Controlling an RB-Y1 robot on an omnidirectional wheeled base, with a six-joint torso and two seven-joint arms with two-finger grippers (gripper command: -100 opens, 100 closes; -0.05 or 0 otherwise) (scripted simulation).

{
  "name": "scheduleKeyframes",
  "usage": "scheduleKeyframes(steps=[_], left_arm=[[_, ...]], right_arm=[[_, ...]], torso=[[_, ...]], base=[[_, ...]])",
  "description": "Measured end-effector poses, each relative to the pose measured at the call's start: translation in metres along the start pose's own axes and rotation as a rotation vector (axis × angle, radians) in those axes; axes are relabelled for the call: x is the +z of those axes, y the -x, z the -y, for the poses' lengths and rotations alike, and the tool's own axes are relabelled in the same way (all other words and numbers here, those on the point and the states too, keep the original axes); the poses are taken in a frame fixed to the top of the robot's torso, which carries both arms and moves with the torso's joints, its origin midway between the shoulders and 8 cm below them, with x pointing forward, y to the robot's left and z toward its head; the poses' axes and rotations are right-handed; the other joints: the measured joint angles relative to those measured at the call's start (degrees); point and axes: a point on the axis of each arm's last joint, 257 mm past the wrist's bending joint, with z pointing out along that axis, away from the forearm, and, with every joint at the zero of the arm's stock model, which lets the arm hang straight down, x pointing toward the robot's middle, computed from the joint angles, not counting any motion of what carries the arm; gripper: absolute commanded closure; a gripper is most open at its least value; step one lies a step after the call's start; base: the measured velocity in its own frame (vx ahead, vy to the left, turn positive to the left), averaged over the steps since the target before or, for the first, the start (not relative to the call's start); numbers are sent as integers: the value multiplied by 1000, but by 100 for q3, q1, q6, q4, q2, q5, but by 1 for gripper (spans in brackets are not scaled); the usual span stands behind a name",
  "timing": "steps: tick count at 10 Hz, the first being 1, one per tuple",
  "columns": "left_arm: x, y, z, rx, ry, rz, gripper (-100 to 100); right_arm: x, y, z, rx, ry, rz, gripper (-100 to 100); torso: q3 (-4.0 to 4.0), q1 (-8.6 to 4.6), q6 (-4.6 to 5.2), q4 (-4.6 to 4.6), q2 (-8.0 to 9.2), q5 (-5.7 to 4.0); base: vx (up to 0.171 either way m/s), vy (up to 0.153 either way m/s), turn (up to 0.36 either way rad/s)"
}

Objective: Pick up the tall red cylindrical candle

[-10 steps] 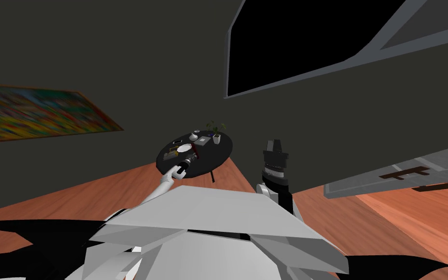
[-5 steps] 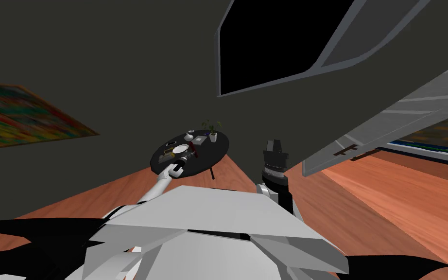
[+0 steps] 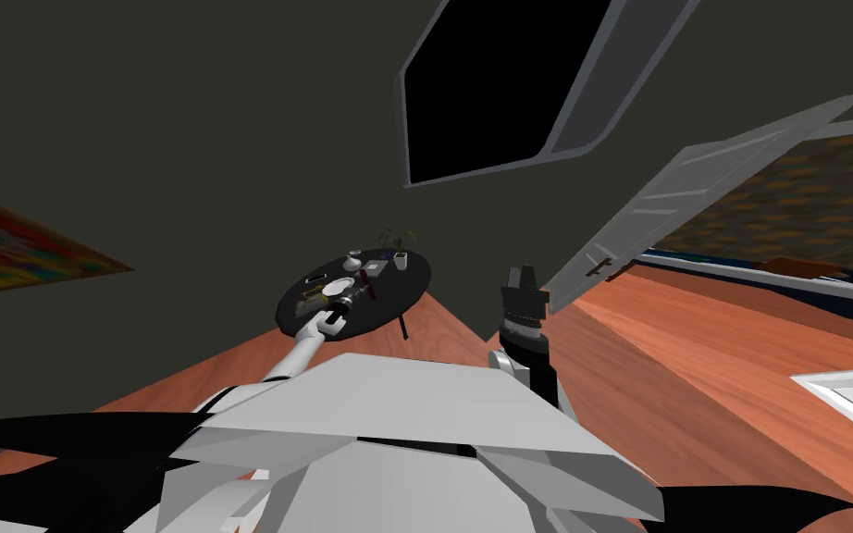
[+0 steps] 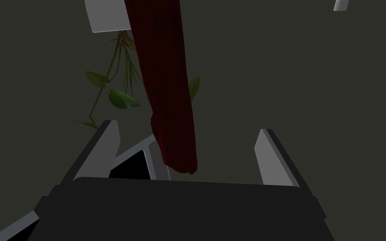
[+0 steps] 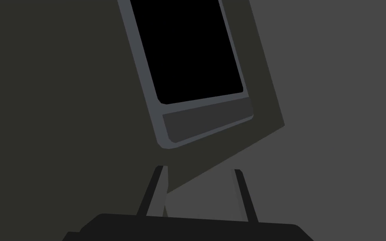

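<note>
- Two grippers show in your head view: the left gripper (image 3: 352,298) reaches out over a round dark table (image 3: 406,287), while the right gripper (image 3: 519,275) is raised off to the right, well apart from that table
- On the table you see the dark red candle (image 3: 371,290) just beside the left gripper, a white plate (image 3: 333,289) near it and a potted plant (image 3: 399,248) at the far edge
- Your left wrist view puts the candle (image 4: 167,83) between the left gripper's (image 4: 186,127) fingers (image 4: 104,146); they stand wide apart and neither presses it, and the candle's end sits close to the gripper's dark body, nearer one finger than the other
- Beyond the candle you see the plant's (image 4: 117,94) green leaves and stems
- Your right wrist view shows the right gripper (image 5: 198,168) with its fingers at a narrow gap and nothing between them
</note>
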Motion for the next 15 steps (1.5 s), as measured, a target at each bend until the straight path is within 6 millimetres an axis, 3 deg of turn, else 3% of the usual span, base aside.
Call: scheduleKeyframes(steps=[13,14,15], left_arm=[[-15,-19,28,-147,-92,59,-100],[-16,-19,29,-148,-94,61,0],[-16,-19,29,-148,-94,60,-100]], right_arm=[[0,0,0,0,0,0,0],[0,0,0,0,0,0,0],[0,0,0,0,0,0,0]], torso=[[-24,-29,-2,-9,-40,-7],[-22,-34,-2,-9,-37,-8],[-21,-37,-2,-8,-35,-9]], base=[[12,29,-46],[0,0,0],[0,0,0]])
